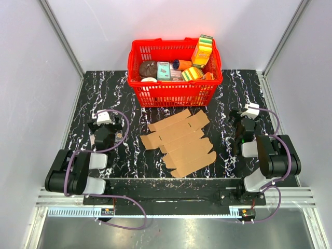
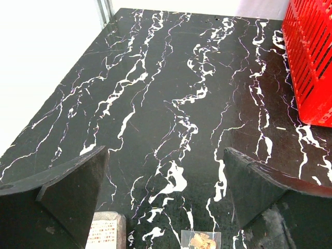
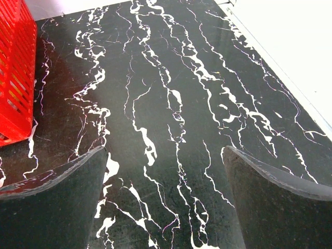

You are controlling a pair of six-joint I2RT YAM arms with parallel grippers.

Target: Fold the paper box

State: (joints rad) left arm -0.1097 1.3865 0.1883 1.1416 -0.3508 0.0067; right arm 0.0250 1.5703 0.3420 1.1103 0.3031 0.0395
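Flat brown die-cut cardboard paper box point(image 1: 179, 142) lies untouched; left gripper point(image 2: 166, 155) and right gripper point(image 3: 166, 155) both gape open, probably best to pin one panel, lift a flap

Top view: bright, even, diffuse overhead light, with a soft shadow on the worktop point(image 1: 124, 98) along the basket's point(image 1: 174, 93) near wall.

Left wrist: worktop sharp ahead of the left gripper point(image 2: 165, 153), pale sheen farther out. White wall ahead-left of it is blown out.

Right wrist: right gripper point(image 3: 165, 151) fingers point(image 3: 57, 202) dark, edges slightly soft. Wall ahead-right is overexposed. Reddish cast on worktop to its left.
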